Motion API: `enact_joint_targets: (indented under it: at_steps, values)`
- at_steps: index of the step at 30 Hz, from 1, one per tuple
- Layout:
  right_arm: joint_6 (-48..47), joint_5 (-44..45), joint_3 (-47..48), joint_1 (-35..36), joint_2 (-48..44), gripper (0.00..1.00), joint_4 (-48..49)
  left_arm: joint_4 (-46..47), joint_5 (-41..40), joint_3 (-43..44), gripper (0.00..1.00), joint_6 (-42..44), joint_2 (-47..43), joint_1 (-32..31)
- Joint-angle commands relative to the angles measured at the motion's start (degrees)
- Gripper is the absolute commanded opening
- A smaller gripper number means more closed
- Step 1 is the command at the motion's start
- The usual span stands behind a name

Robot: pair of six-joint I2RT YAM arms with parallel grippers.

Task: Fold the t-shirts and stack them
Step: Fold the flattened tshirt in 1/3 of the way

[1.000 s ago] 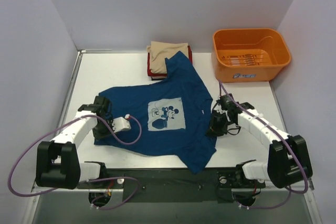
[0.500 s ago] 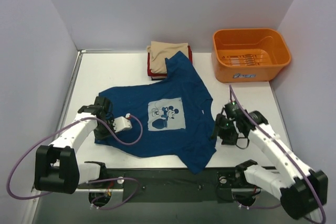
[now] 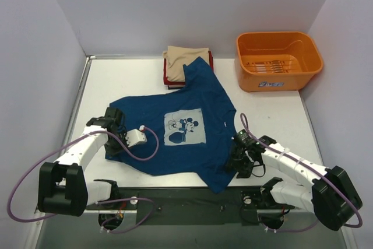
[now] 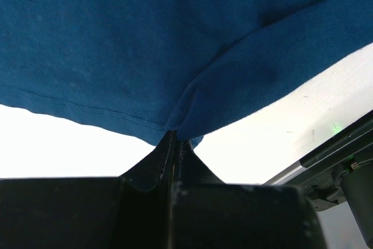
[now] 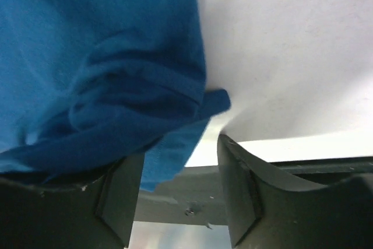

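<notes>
A dark blue t-shirt with a pale cartoon-mouse print lies spread face up mid-table. My left gripper is shut on its left edge; in the left wrist view the cloth is pinched where the black jaws meet. My right gripper stands open at the shirt's near right edge. In the right wrist view bunched blue cloth drapes over the left finger, and a corner hangs into the gap beside the right finger. Folded t-shirts, beige over red and dark, sit stacked at the back, under the blue shirt's far tip.
An orange plastic tub stands at the back right corner. The white table ends in a metal rail along the near edge, just below the right gripper. Purple cables loop from both arms.
The right gripper has opened, letting go of the shirt's right side, and moved toward the near edge. The left gripper and the shirt's left side have stayed put.
</notes>
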Motion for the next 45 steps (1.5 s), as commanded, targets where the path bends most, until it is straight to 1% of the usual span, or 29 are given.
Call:
enact_joint_targets:
  at_steps: [1, 2, 3, 4, 5, 7, 10, 11, 12, 14, 16, 19, 23, 24, 25, 28, 29, 32, 36, 38, 45]
  values:
    - [3.2, 0.4, -3.2, 0.3, 2.5, 0.32, 7.7, -1.3, 1.0, 1.7, 0.0, -1.2, -1.5, -0.2]
    - [3.1, -0.3, -3.3, 0.2, 3.2, 0.21, 7.8, -1.6, 0.8, 1.8, 0.0, -1.5, -1.5, -0.3]
    - [3.1, -0.8, -3.5, 0.1, 3.4, 0.17, 7.6, -1.8, 0.1, 1.8, 0.0, -1.7, -1.5, -0.2]
    - [3.2, -0.9, -3.7, 0.1, 2.5, 0.06, 6.8, -1.9, -0.6, 1.9, 0.0, -2.1, -1.7, -0.1]
    - [3.4, -0.7, -3.9, 0.0, 1.7, 0.0, 6.0, -2.4, -0.8, 2.0, 0.0, -2.4, -1.8, -0.2]
    - [4.0, -0.1, -3.6, 0.0, -3.2, 0.0, 3.1, -4.0, -3.1, 2.6, 0.0, -3.5, -2.1, -0.1]
    - [3.6, 0.3, -0.7, 0.1, -11.2, 0.0, -4.9, -6.1, -3.2, 3.6, 0.0, -5.3, -2.5, 0.5]
    - [3.0, 0.9, 1.3, 0.1, -12.3, 0.0, -8.1, -6.7, -3.2, 4.4, 0.0, -5.6, -2.7, 0.7]
    - [2.6, 1.2, 2.7, 0.1, -14.2, 0.0, -9.2, -6.7, -3.0, 4.5, 0.0, -6.1, -2.6, 0.7]
    - [0.4, 1.9, 6.6, -0.2, -14.7, 0.0, -10.5, -5.6, -2.2, 5.5, 0.0, -6.9, -2.3, 0.8]
    - [-3.1, 2.1, 11.5, -1.2, -11.4, 0.0, -10.5, -3.9, -1.4, 6.9, 0.0, -7.6, -0.6, 0.7]
    - [-9.0, 1.3, 21.1, -3.0, -2.4, 0.0, -10.1, -2.8, -1.4, 9.5, 0.0, -8.6, 2.5, 0.6]
    - [-17.3, 0.3, 30.4, -9.8, 7.2, 0.0, -7.2, 0.1, -2.9, 13.9, 0.0, -9.6, 7.7, 0.6]
    - [-19.9, 0.8, 32.8, -10.4, 8.8, 0.0, -6.7, 1.4, -3.6, 15.5, 0.0, -10.0, 9.9, 0.8]
    - [-21.1, 0.6, 34.3, -11.1, 12.6, 0.0, -5.5, 1.7, -3.9, 16.2, 0.0, -10.9, 11.1, 0.8]
    - [-25.5, -1.5, 41.6, -10.9, 20.3, 0.0, -3.2, 1.9, -5.5, 20.8, 0.0, -13.1, 18.3, 1.0]
    - [-27.0, -1.7, 43.3, -10.7, 24.3, 0.0, -3.1, 1.6, -5.7, 21.7, 0.0, -14.2, 19.4, 1.0]
    - [-29.9, -1.2, 51.7, -10.8, 32.6, 0.0, -3.1, 1.0, -7.0, 24.5, 0.0, -16.1, 24.2, 1.1]
    - [-32.7, -2.4, 59.8, -10.7, 39.7, 0.0, -4.4, 1.0, -9.0, 25.0, 0.0, -16.6, 25.8, 2.4]
    - [-33.7, -2.4, 62.2, -10.7, 42.3, 0.0, -5.2, 1.2, -10.2, 25.0, 0.0, -16.6, 26.2, 3.3]
    - [-35.6, 0.4, 68.1, -11.6, 47.0, 0.0, -6.2, 2.0, -14.0, 26.6, 0.0, -18.1, 28.7, 4.4]
